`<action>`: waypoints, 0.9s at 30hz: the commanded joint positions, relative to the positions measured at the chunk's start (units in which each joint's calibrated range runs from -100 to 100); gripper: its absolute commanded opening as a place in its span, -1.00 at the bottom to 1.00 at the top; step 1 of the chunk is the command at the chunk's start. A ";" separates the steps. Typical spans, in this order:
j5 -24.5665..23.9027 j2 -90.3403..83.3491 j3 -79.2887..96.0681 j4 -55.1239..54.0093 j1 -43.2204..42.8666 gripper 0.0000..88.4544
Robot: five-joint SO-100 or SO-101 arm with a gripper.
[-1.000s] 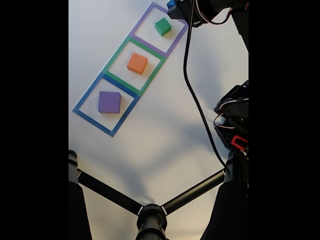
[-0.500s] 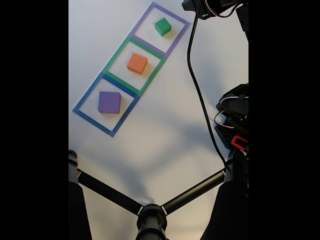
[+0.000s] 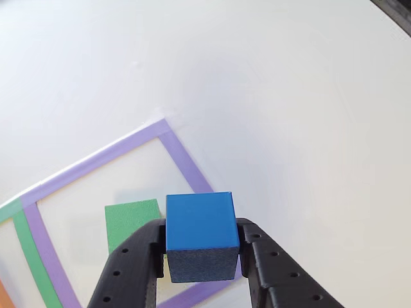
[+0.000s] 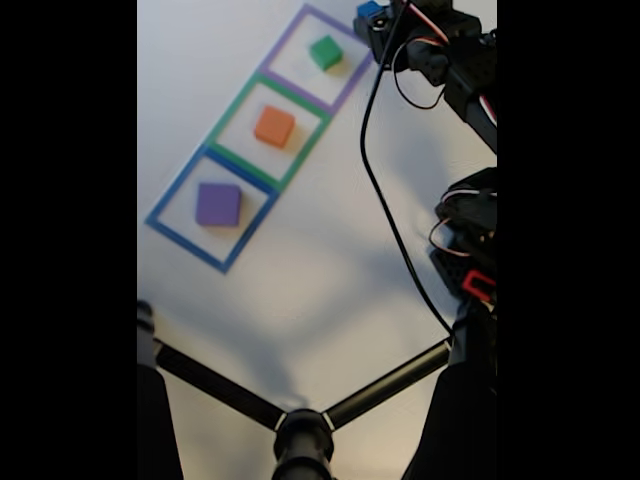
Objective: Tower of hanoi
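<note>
Gripper (image 3: 202, 260) clamped on blue cube (image 3: 200, 232), both black fingers (image 3: 131, 269) pressed against its left and right sides in the other view. Cube lifted off the table, top face and near face visible, bottom edge well below the finger tips. Finger bases cut off by the bottom edge of that view.

Below the cube sits the purple frame (image 3: 183, 160), its near-right corner hidden behind cube and fingers. Green cube (image 3: 131, 221) lies inside that frame, just left of the blue cube in the other view, its right part covered by the left finger and the blue cube. Sliver of green frame (image 3: 29, 256) at the far left edge, a bit of orange at the bottom left corner, too cut off to make out more.

In the fixed view blue cube (image 4: 369, 10) shows at the top edge, partly cropped, at the gripper (image 4: 376, 20) just right of the purple frame (image 4: 345, 88). Jaw gap not readable there, blurred and small. Green cube (image 4: 324, 51) in purple frame, orange cube (image 4: 274, 127) in green frame (image 4: 232, 105), purple cube (image 4: 218, 204) in blue frame (image 4: 178, 190), each apart from its frame's edges. Black cable (image 4: 385, 200) runs down the table (image 4: 330, 260) from the arm (image 4: 460, 70). Black tripod legs (image 4: 215, 385) cross the bottom; arm base at right is dark and hard to read.
</note>
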 commanded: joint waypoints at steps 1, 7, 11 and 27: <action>0.00 3.68 2.58 -12.52 -1.48 -0.96; 0.00 13.78 3.86 -26.19 -3.70 -0.94; 0.00 22.84 3.31 -36.15 -4.23 -0.94; 0.00 34.37 5.31 -52.34 -8.27 -0.95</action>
